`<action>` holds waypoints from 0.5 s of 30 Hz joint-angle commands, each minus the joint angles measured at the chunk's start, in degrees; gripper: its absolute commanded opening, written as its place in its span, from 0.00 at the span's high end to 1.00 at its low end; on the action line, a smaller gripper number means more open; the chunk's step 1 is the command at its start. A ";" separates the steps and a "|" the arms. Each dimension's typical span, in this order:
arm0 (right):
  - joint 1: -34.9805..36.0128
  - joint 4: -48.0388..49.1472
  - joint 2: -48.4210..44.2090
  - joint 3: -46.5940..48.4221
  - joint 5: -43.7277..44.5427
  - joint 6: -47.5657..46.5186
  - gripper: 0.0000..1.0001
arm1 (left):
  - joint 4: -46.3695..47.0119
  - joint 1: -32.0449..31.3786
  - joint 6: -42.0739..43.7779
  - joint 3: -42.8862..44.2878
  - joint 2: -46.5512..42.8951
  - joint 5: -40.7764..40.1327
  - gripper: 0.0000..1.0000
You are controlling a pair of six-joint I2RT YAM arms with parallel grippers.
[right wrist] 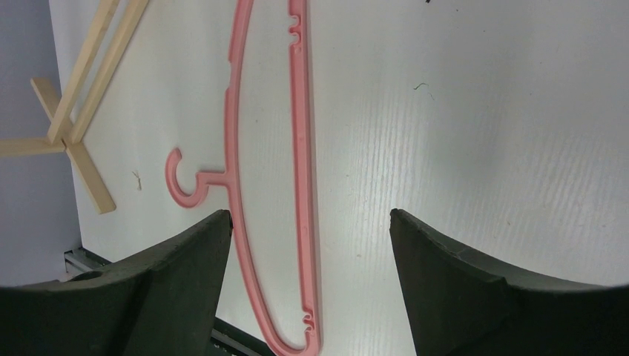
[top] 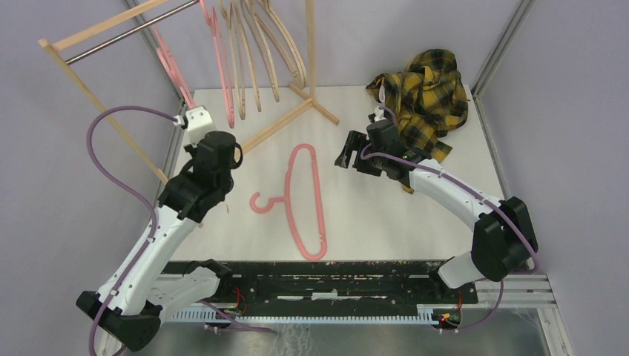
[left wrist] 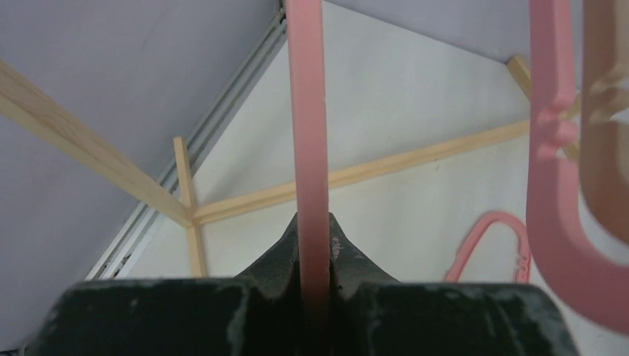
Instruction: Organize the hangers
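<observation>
Top external view shows a light wooden rack (top: 74,76) with a grey metal rail (top: 126,33) standing at the far left of the white table (top: 386,222). Thin beige plastic hangers (top: 289,55) and a thin pink plastic hanger (top: 221,74) hang from the rail. One more pink plastic hanger (top: 302,147) lies flat on the table between the two arms, its hook pointing left. The left gripper (top: 185,119) is raised beside the rack's leg, and its wrist camera shows the jaws clamped tight on the straight bar of another pink hanger (left wrist: 311,148). The right gripper (top: 347,156) hovers just right of the flat hanger. Its jaws are wide apart and hold nothing. A crumpled yellow-and-black plaid shirt (top: 426,89) lies at the far right corner.
</observation>
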 commanded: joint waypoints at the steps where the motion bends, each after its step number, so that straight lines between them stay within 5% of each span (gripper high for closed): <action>1: -0.91 0.61 -2.48 -0.52 0.43 -0.98 0.14 | 7.96 3.43 11.30 6.37 2.82 2.57 0.97; 15: -3.22 1.45 -0.73 -0.89 -1.49 -1.17 0.15 | 11.19 6.31 14.43 13.36 10.88 7.73 0.97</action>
